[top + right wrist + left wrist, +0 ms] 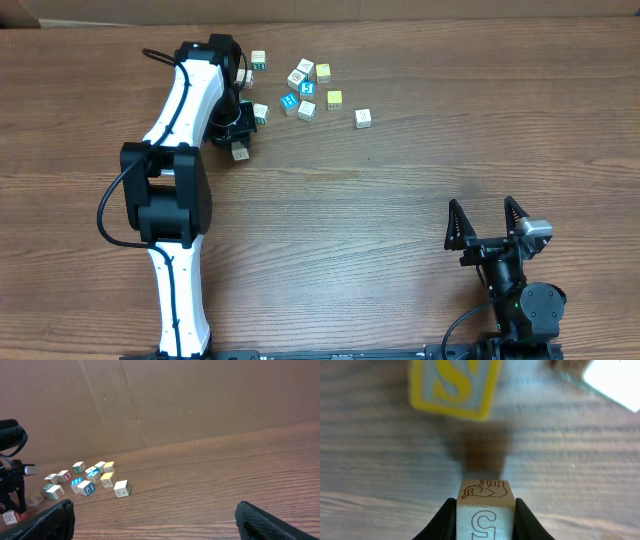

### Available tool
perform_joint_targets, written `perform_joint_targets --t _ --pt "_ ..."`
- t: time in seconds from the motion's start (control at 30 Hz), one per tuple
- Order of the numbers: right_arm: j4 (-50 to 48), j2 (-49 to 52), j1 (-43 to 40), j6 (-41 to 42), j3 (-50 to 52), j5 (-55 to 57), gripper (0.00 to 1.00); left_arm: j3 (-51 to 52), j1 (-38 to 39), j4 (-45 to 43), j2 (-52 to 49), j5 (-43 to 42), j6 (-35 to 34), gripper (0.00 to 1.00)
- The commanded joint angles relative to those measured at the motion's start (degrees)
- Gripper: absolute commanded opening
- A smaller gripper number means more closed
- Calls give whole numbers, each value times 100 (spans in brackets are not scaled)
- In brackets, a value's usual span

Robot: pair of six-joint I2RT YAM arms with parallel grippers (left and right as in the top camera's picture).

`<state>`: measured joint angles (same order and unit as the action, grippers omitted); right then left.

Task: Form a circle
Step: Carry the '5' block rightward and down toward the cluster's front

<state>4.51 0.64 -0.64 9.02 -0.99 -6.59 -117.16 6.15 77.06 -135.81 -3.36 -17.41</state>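
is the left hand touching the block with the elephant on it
Touching. The left wrist view shows the left hand with a finger pressed flat against each side of the elephant block, with no gap.

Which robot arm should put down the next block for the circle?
The left. The left claw is shut on a block, close to the cluster of blocks. The right claw is open, empty and far from them.

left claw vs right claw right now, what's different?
Left claw is shut on a white letter cube; right claw is open and empty. Left claw is at the top of the overhead view beside the scattered cubes; right claw is at the bottom right, away from every cube. Both are black two-finger claws.
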Motion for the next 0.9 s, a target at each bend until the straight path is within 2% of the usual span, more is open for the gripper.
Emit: perform_joint_targets --t 0.0,0.23,0.37,0.7,0.87 --pt "-28 -48 31 17 55 52 100 -155 157 125 280 -378 111 21" --pt "-28 -48 31 17 55 52 100 -155 450 417 774 -356 96 22" --pt "-28 -48 31 17 55 52 100 -153 667 590 1241 -44 -173 22" --pt "-28 -48 31 17 55 52 100 -146 1661 1368 2184 960 -1268 22" --pt "-28 -48 31 17 55 52 100 -136 2157 1447 2304 1714 -2111 21"
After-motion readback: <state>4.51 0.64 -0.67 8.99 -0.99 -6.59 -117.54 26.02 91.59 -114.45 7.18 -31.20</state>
